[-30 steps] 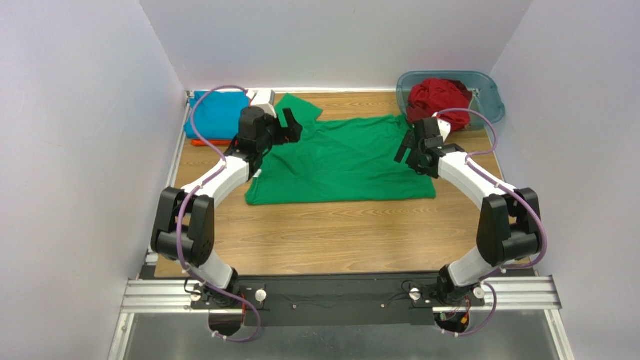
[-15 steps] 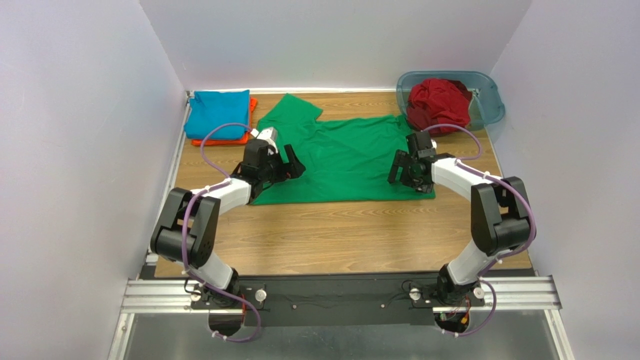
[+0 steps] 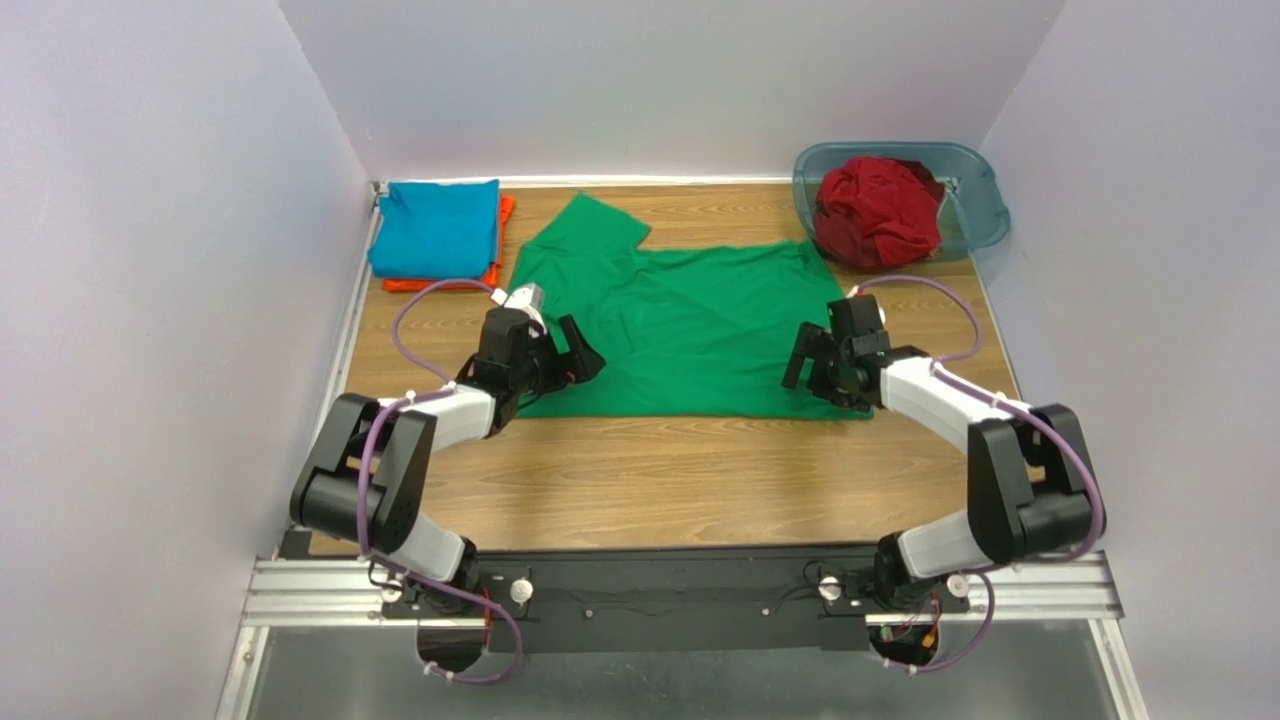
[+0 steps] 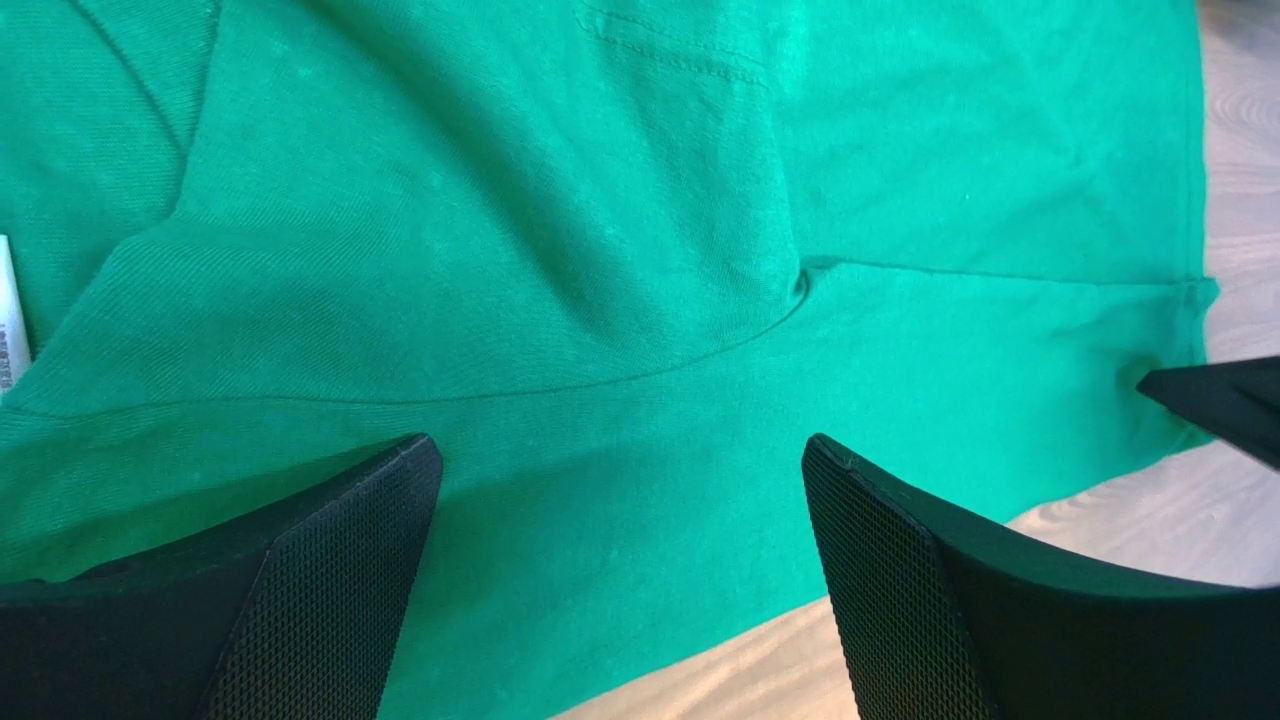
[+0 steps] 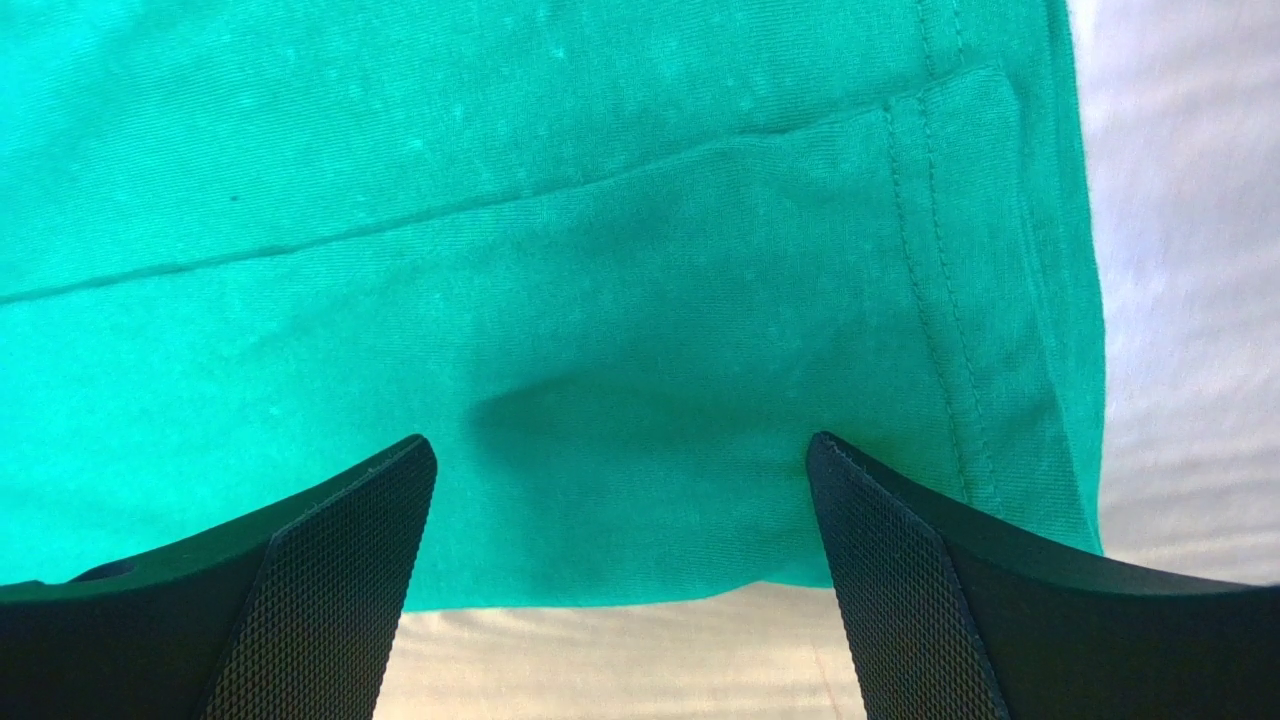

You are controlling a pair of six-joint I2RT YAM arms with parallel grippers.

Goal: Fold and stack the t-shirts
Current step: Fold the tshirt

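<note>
A bright green t-shirt [image 3: 684, 323] lies spread on the wooden table, one sleeve pointing to the back left. My left gripper [image 3: 574, 357] is open and empty, low over the shirt's near left edge [image 4: 601, 495]. My right gripper [image 3: 812, 368] is open and empty, low over the shirt's near right corner [image 5: 676, 420]. A folded teal-blue shirt [image 3: 436, 228] lies on an orange shirt [image 3: 504, 210] at the back left. A dark red shirt [image 3: 876, 210] lies crumpled in the tub. A white tag [image 4: 9, 315] shows at the left wrist view's left edge.
A translucent blue-grey plastic tub [image 3: 977, 188] stands at the back right corner. White walls close the table on three sides. Bare wood [image 3: 676, 480] lies between the green shirt and the arm bases.
Both arms have drawn back toward the near side, from the shirt's far part to its near edge. The green shirt's near edge has moved nearer the front and its body lies flatter.
</note>
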